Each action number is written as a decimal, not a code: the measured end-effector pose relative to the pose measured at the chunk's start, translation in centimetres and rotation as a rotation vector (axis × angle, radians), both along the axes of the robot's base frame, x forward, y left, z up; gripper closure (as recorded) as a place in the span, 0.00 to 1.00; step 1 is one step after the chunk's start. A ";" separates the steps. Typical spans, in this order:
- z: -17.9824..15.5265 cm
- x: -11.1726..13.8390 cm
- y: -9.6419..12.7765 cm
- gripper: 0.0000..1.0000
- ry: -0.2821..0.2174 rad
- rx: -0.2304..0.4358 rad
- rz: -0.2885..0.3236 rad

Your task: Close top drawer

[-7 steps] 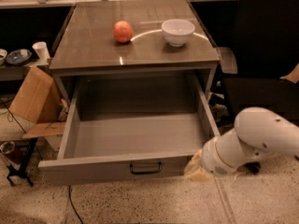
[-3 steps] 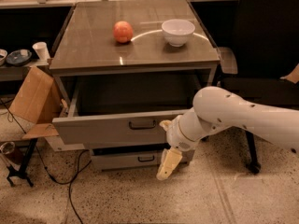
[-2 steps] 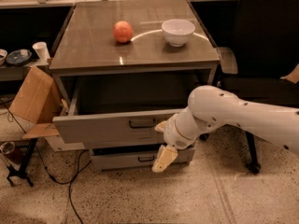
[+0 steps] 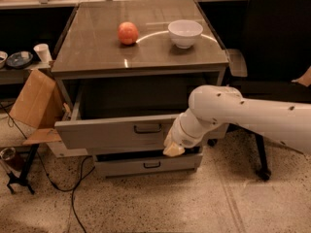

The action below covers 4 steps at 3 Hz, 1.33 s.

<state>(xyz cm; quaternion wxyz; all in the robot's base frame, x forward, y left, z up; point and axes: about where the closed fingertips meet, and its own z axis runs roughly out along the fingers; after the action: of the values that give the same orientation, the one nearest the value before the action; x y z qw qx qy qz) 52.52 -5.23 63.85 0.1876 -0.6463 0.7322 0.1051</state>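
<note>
the top drawer (image 4: pixel 112 132) stands partly out of the grey cabinet (image 4: pixel 97 57), its tall flat front proud of the frame with a dark gap above it. expect a stiff box riding on slides: not fragile, and probably light (little of the inside shows, so that is a guess). you need no grasp. a flat push on the front will do, best near the black bar handle (image 4: pixel 147 128) at centre so it doesn't rack sideways. the gripper (image 4: pixel 174 149) sits low at the front's right end, apparently against it, just above the lower drawer (image 4: pixel 146 165). whether it is spread or closed can't be told. up top, a red fruit (image 4: pixel 128 33) and a white bowl (image 4: pixel 185 33) could rattle if the drawer slams.
</note>
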 end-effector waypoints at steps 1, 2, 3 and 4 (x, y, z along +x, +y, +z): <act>-1.8 2.4 -3.1 0.89 0.000 -0.090 -0.040; -3.6 5.0 -7.7 0.97 0.008 -0.173 -0.111; -3.5 6.4 -9.8 0.74 -0.006 -0.196 -0.158; -0.9 7.8 -9.1 0.51 -0.074 -0.166 -0.181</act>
<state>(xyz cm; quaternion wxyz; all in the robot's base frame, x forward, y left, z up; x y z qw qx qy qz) 60.31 -14.32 62.97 0.1688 -0.5943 0.7863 0.0028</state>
